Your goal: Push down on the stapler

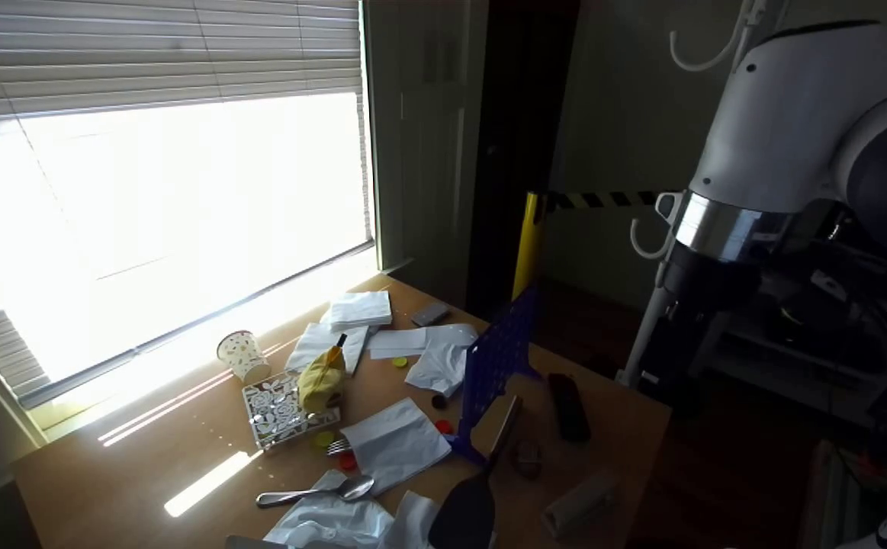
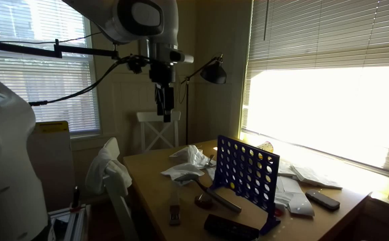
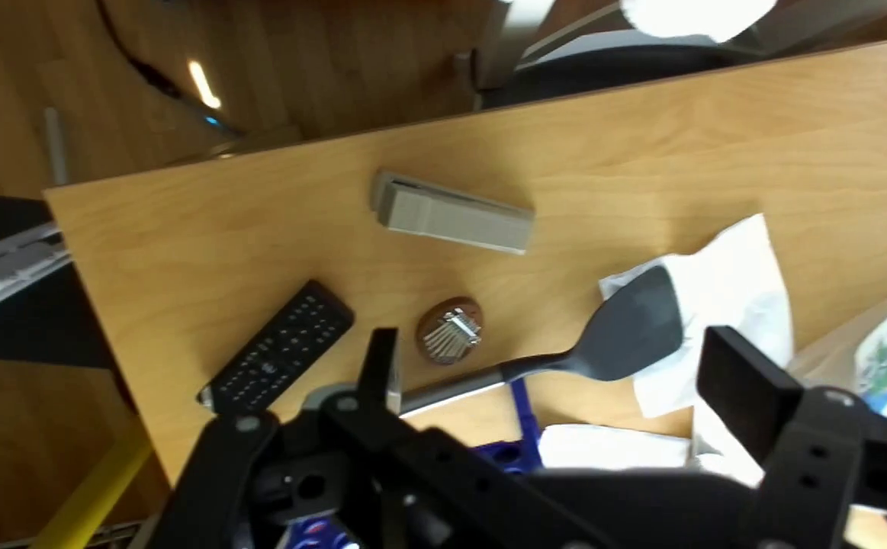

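Note:
The stapler is a narrow grey-beige object lying near the table edge in the wrist view. It also shows in both exterior views, dim at the near table side and with one end toward the camera. My gripper is open and empty, its two black fingers wide apart in the wrist view. In an exterior view the gripper hangs pointing down, well above the table and apart from the stapler. It is dark against the background in an exterior view.
A black remote, a round brown thumb piano and a dark spatula lie near the stapler. A tall blue upright game rack stands beside them. White papers, a spoon and a cup lie farther off.

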Controlling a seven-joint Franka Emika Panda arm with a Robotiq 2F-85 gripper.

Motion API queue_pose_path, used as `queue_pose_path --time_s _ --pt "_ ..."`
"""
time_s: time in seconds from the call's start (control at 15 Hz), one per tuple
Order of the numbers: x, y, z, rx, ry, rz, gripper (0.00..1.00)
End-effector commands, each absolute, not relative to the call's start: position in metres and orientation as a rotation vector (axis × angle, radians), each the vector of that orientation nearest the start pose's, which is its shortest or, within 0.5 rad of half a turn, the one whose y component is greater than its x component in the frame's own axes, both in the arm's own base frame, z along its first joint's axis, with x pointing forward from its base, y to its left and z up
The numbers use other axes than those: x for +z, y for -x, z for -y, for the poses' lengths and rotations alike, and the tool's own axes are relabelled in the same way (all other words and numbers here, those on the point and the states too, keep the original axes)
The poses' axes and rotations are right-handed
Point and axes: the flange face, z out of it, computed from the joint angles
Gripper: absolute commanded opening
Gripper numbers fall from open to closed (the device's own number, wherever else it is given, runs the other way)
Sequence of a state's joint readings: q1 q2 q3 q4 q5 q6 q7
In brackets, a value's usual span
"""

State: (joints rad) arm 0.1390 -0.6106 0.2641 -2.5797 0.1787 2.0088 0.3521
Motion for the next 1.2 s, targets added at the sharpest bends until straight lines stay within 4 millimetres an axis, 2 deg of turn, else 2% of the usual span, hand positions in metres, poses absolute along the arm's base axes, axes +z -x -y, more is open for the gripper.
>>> queue_pose_path --time_s 0.0,0.27,0.67,0.73,0.8,0.87,1.13 --pt "0.439 -0.332 -0.125 -0.121 3.254 -0.215 1.0" --pt "0.417 -0.335 -0.098 -0.147 3.279 -0.216 1.0" --pt "0.386 -0.345 -0.075 -0.072 3.142 -0.155 1.0" --pt "0.382 -0.348 -0.073 -0.033 3.135 -0.144 1.0" --pt "0.377 -0.349 -0.068 -0.019 3.188 -0.212 1.0" --pt "0.388 -0.344 -0.071 -0.049 3.178 -0.188 1.0" --pt "0.378 -0.346 -0.068 -0.004 3.182 -0.201 1.0"
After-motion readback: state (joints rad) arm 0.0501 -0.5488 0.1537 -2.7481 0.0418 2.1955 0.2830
